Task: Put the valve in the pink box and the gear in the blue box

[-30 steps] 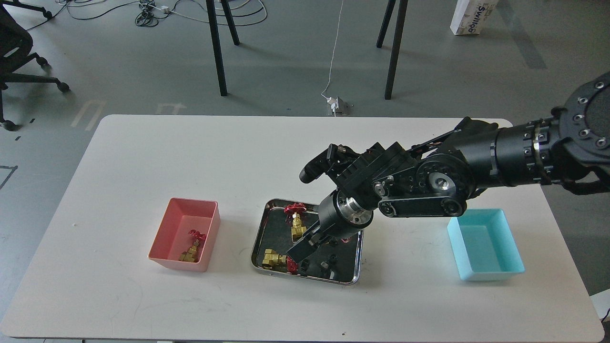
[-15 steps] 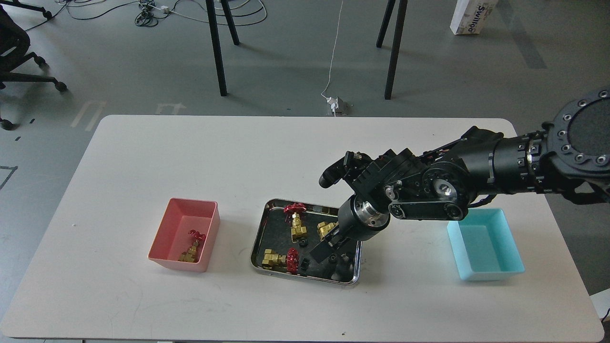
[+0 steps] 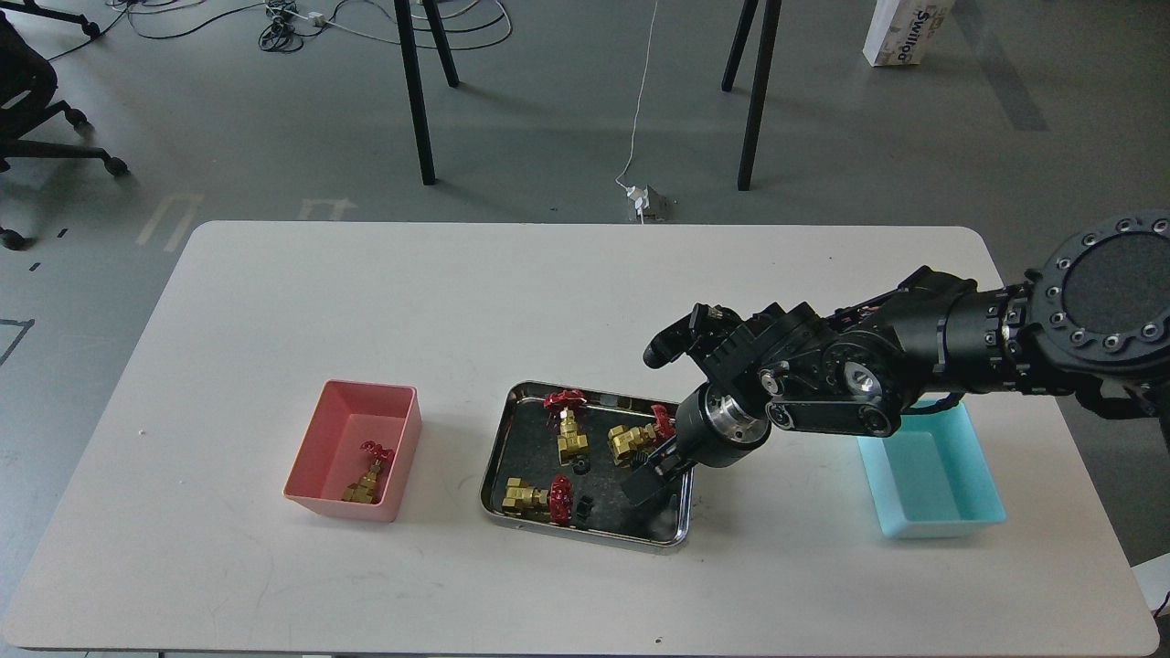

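Observation:
A steel tray (image 3: 494,457) in the table's middle holds three valves: one upright (image 3: 569,425), one to its right (image 3: 633,440) and one lying at the front left (image 3: 530,496). Tiny black gears (image 3: 582,507) lie among them. A further valve (image 3: 370,473) lies in the pink box (image 3: 315,439) at the left. The blue box (image 3: 932,475) stands at the right, partly behind my right arm. My right gripper (image 3: 643,484) points down over the tray's right part. Its dark fingers cannot be told apart, and I cannot see whether they hold anything. My left gripper is out of view.
The white table (image 3: 366,302) has rounded corners and a front edge close below the boxes. My right arm (image 3: 914,366) stretches in from the right above the blue box's back rim. Table legs, cables and an office chair stand on the floor behind.
My right arm has drawn back to the right. The gripper went from the tray's front left to its right part, uncovering the right valve. The valves and boxes have not moved.

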`<action>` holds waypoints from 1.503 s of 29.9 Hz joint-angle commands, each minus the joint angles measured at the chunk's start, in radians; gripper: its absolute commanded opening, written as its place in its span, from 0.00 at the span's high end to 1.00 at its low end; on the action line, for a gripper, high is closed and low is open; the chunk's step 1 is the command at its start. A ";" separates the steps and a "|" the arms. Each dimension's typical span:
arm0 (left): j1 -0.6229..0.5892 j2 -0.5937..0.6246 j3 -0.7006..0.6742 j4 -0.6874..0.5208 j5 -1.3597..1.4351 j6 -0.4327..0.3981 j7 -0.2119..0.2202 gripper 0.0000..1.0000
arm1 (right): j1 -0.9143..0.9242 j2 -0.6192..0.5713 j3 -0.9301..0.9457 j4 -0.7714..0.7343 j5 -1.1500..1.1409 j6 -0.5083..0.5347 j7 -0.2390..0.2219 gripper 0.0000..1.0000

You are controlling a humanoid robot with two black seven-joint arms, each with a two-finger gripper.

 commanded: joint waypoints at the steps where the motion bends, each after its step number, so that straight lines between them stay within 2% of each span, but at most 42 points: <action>1: -0.001 0.001 -0.002 -0.001 0.000 0.001 0.000 0.06 | -0.015 0.000 0.002 -0.002 0.000 -0.031 0.037 0.08; 9: 0.001 0.009 -0.002 -0.001 -0.031 0.002 0.002 0.06 | -0.044 0.000 0.004 -0.009 -0.001 -0.054 0.043 0.08; 14: -0.001 0.009 -0.006 -0.001 -0.031 0.004 0.002 0.06 | -0.056 0.000 0.004 -0.014 -0.001 -0.062 0.049 0.13; 27: -0.001 0.001 -0.008 -0.001 -0.032 0.005 0.003 0.06 | -0.072 0.000 0.004 -0.014 -0.001 -0.100 0.071 0.13; 36: -0.001 0.000 -0.011 -0.001 -0.032 0.007 0.003 0.06 | -0.112 0.000 0.007 -0.017 -0.003 -0.143 0.091 0.18; 45: -0.001 -0.009 -0.011 -0.001 -0.032 0.008 0.003 0.06 | -0.107 0.000 -0.003 -0.017 -0.015 -0.146 0.085 0.17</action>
